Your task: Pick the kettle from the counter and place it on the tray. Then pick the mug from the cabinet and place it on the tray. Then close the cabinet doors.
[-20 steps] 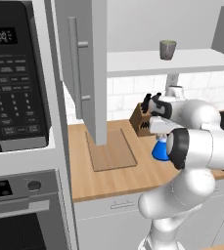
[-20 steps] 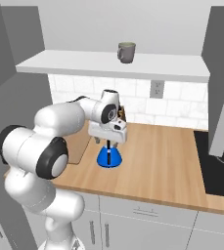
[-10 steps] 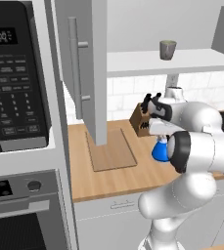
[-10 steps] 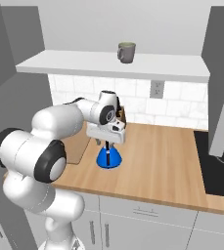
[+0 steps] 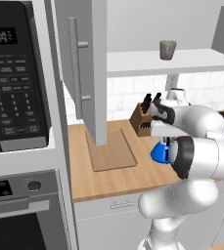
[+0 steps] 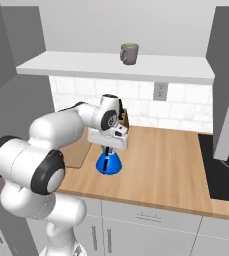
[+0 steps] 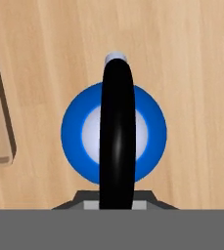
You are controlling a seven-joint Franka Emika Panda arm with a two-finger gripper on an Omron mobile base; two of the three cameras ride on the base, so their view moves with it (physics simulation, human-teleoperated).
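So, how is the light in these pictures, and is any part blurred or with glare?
Left base view: even, flat light, sharp edges on the cabinet door. Right base view: only a faint soft shadow on the counter under the kettle. Hand view: a pale glare streak along the black kettle handle and a pale lid, not a highlight, on the blue dome; nothing is blurred.

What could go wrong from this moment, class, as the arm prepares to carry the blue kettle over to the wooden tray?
1. The gripper sits right over the small blue dome-shaped kettle, at its black arched handle; a poor hold might let it swing or slip.
2. The open grey cabinet door hangs above the flat light-brown wooden tray, so the arm may hit it.
3. The brown knife block stands close behind the kettle and could be knocked.
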